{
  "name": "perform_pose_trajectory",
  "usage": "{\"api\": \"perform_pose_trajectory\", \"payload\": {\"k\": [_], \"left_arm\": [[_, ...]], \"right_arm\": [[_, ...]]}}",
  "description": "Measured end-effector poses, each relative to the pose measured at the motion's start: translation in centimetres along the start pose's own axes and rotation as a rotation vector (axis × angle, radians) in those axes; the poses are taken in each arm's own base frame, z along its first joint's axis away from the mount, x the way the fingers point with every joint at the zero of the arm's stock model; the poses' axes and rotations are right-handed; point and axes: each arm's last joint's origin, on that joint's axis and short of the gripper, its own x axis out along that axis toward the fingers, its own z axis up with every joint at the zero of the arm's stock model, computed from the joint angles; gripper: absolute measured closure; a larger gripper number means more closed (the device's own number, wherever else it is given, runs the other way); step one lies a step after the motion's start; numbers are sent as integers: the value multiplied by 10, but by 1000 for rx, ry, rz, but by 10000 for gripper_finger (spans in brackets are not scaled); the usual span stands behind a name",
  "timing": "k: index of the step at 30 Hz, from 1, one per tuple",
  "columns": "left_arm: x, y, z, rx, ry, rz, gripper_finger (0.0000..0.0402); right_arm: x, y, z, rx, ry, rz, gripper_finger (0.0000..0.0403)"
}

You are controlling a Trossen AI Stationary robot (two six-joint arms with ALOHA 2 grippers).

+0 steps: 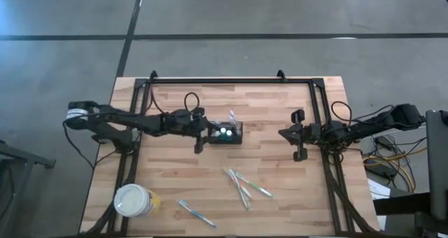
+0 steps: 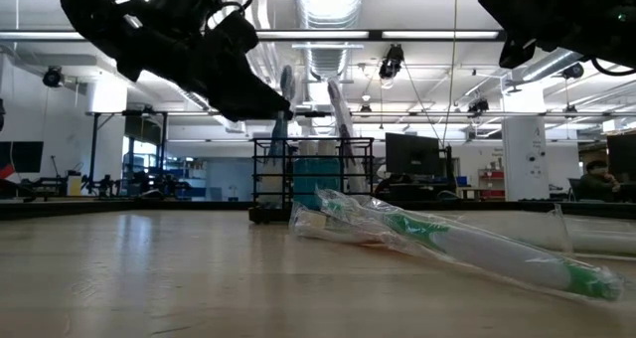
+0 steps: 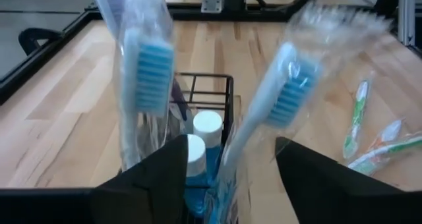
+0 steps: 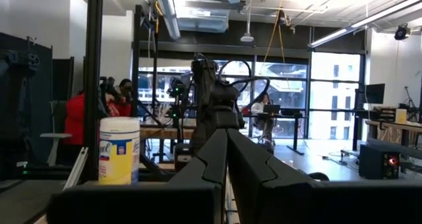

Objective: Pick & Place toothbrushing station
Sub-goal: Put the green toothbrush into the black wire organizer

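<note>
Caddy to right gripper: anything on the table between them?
Nothing. In the high view, only bare wood lies between the black mesh caddy and the right gripper; the wrapped toothbrushes lie nearer the front edge.

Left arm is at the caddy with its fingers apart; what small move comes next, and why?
Probably drawing the left end effector back from the small black wire-mesh caddy: its opening fingers still flank the caddy's near end. The right end effector waits apart, shut.

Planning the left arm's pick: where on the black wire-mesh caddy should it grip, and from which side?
Probably the caddy's short end wall facing the left gripper, approached level from that side: upright wrapped toothbrushes and bottles block its open top.
</note>
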Motion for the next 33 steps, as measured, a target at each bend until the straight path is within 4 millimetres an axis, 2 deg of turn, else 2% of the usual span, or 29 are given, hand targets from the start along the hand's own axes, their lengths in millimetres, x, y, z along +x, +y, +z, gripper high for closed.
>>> {"api": "perform_pose_trajectory", "payload": {"k": [5,11,20,25,29,33], "left_arm": [[-15,-1,13,-5,-31,-2,149],[-46,-5,30,-23,-88,-39,149],[-118,-15,51,27,-228,-185,170],[-151,-15,33,24,-286,-85,218],[-163,-15,9,8,-318,-35,278],[-168,-16,-11,13,-342,-34,360]], "right_arm": [[0,0,-1,0,9,1,394],[0,0,-1,-2,9,0,394],[0,0,-2,5,15,2,394],[0,0,-2,7,15,1,394],[0,0,-2,8,15,1,394],[0,0,-2,15,15,1,394]]}}
